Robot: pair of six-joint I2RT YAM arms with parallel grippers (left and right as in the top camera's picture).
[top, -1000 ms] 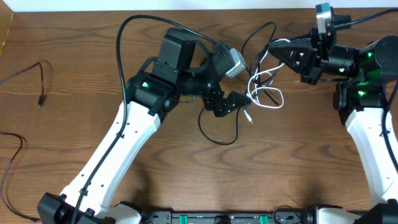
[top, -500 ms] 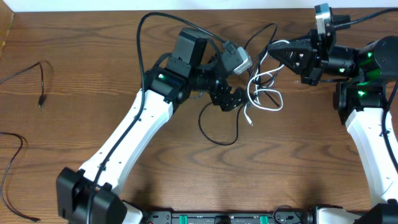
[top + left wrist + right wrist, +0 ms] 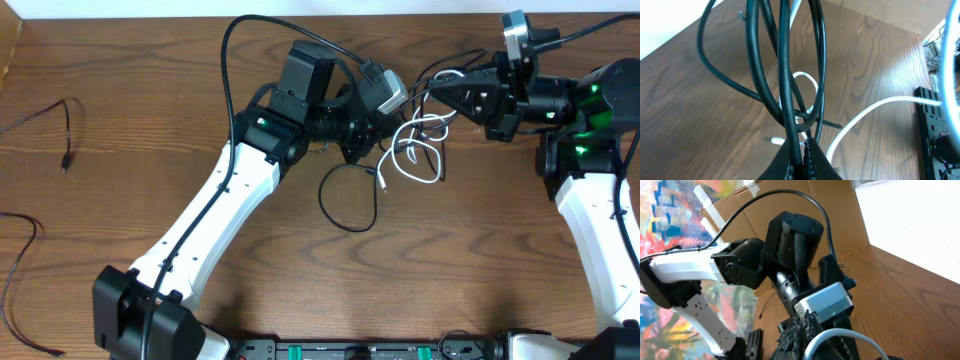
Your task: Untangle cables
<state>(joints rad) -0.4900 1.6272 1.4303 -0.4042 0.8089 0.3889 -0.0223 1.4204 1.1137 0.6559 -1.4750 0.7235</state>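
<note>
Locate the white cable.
Overhead view, upper centre-right: the white cable is looped between the left gripper and the right gripper, crossing a black cable.

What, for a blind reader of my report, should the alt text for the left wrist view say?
The left gripper, at bottom centre, is shut on a black cable among several black strands rising from it. Behind, a white cable loops over the wooden table.

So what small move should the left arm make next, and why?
Probably draw the left tool slowly away from the right tool: it's shut on a black cable that runs through loops of the white cable, which the right tool appears to hold.
</note>
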